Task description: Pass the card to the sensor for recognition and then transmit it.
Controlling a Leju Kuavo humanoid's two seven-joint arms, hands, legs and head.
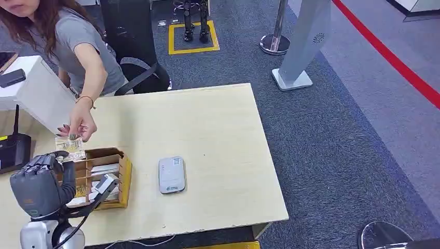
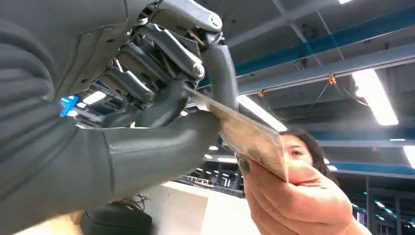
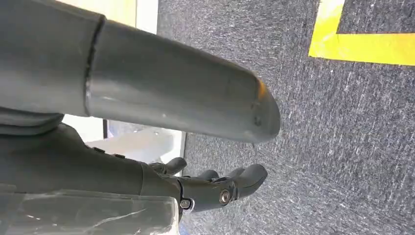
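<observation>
My left hand (image 1: 39, 184) is raised over the table's near left corner, and the card (image 1: 71, 147) sits just above its fingertips. In the left wrist view the card (image 2: 244, 137) is pinched between my left hand's (image 2: 147, 98) thumb and a finger. A person's hand (image 2: 288, 196) grips the card's other end, and from above that hand (image 1: 80, 126) reaches down from the far left. The white sensor device (image 1: 172, 175) lies flat on the table (image 1: 207, 119), to the right of the card. My right hand (image 3: 215, 188) hangs over grey carpet, its fingers apart and holding nothing.
A wooden box (image 1: 106, 176) with card compartments stands just right of my left hand. A black device (image 1: 13, 150) and a white counter (image 1: 31, 88) are at the left. A grey stand (image 1: 301, 46) and a stanchion base (image 1: 275, 44) stand on the carpet beyond the table.
</observation>
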